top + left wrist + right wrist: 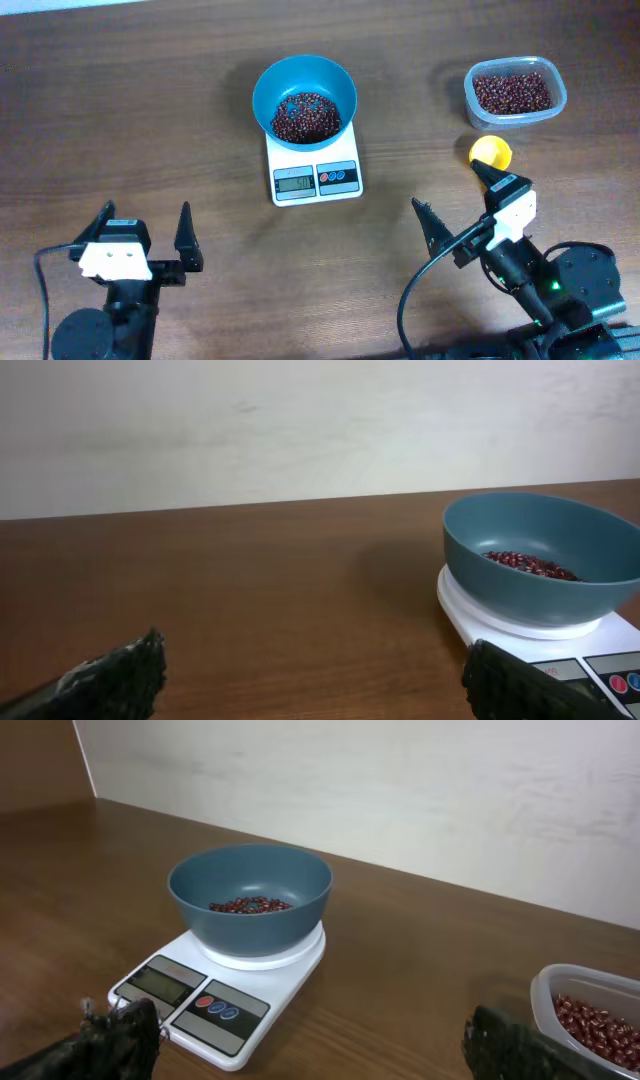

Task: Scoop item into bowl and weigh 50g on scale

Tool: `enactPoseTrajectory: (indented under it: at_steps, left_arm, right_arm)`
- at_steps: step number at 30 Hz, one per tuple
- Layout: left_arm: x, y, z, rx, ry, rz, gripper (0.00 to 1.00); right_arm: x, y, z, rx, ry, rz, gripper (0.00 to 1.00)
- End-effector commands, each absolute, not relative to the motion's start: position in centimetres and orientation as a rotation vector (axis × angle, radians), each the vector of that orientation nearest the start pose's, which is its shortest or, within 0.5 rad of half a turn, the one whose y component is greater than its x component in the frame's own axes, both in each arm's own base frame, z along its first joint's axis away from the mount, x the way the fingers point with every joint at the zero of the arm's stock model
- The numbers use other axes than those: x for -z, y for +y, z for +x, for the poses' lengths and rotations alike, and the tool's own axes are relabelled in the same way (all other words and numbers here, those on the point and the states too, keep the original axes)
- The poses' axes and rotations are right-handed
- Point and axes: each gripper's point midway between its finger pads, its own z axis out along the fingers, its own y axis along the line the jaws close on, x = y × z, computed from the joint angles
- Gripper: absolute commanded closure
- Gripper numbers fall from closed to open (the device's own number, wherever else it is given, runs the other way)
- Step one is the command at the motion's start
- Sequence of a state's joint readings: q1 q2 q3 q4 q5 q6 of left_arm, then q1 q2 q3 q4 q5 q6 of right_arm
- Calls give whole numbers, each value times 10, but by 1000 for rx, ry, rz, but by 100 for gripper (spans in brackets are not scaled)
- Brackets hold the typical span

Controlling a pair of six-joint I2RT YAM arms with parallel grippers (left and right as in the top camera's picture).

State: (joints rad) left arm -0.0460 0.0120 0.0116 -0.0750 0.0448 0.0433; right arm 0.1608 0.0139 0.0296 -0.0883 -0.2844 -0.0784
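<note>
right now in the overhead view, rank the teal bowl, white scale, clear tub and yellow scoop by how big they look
1. teal bowl and white scale: about equally wide, and the bowl hides part of the scale, so not ranked apart
2. clear tub
3. yellow scoop

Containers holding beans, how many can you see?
2. The bowl sits on the scale mid-table. The tub stands apart at the far right, just beyond the yellow scoop. No others are visible.

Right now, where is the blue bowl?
In the overhead view the blue bowl stands on the white scale, in the upper middle, left of the clear tub.
</note>
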Motion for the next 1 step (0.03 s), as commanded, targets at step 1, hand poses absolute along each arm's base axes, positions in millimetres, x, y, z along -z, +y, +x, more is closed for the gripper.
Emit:
enactPoseTrajectory:
  at_steps: [1]
  left_arm:
    - [-157, -16, 245, 36, 1646, 90, 1]
  right_arm:
    - [-161, 87, 227, -300, 1597, -409, 1]
